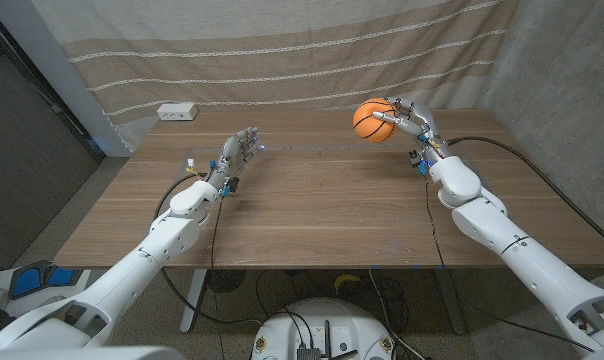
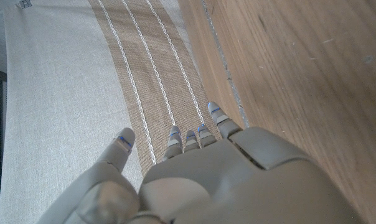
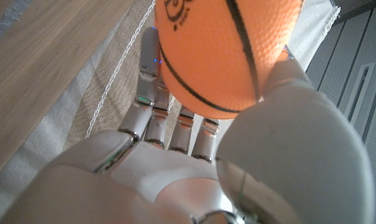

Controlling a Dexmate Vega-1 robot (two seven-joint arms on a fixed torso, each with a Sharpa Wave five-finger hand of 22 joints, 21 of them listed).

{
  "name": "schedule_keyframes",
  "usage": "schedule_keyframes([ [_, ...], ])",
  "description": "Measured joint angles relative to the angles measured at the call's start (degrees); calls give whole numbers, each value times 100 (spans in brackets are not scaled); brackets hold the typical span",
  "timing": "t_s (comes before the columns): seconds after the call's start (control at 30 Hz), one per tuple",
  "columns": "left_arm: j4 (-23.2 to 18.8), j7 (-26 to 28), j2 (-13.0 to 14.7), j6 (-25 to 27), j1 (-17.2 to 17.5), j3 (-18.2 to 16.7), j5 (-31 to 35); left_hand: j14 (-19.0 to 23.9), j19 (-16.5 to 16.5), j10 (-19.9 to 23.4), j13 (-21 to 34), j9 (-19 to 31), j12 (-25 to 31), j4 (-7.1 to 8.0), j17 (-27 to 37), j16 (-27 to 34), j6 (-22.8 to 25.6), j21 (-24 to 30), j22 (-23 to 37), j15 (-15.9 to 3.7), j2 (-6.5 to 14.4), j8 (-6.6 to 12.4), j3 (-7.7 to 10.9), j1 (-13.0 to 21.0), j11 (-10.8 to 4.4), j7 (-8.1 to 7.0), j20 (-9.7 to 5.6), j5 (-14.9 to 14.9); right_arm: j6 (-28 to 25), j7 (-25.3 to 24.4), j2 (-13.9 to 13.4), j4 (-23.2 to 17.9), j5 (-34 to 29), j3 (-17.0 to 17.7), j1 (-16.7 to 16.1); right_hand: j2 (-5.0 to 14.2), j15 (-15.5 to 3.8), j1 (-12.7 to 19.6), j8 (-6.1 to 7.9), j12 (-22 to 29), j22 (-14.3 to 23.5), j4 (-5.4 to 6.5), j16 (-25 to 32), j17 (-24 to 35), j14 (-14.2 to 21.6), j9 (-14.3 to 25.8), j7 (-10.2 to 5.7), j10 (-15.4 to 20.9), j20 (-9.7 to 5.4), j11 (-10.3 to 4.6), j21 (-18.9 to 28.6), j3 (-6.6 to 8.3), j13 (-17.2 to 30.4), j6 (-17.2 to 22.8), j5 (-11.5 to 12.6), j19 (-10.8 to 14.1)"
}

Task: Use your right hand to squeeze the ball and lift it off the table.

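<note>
The right hand (image 1: 410, 118) clamps the ball (image 1: 373, 120) clear above the table's (image 1: 312, 215) far right, but any slackening drops it, while the left hand (image 1: 238, 152) waits, fingers apart.

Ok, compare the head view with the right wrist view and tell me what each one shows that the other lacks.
Head view alone: the whole wooden table, the left robot hand with its fingers apart and holding nothing, a white power strip at the far edge, and the ball clearly raised above the tabletop. Right wrist view alone: a close look at the fingers pressed against the ball's skin, and its black seams and printed mark. Both: the orange ball held by the right robot hand, the striped curtain, and some tabletop.
</note>
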Motion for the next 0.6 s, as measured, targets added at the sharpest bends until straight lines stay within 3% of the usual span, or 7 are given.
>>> schedule_keyframes([
  [0.6,89,-53,-31,-209,-40,0,90,31,20,28,0,0,0,0,0,0,40,0,0,-30,0,0,0,0,-28,-40,-20,0,239,109,265,454,625,119,-31,0,0,0,-14,-45,-65,-5,-21,15,0,1,10,0,0,0,33,-5,0,8,14,0],
])
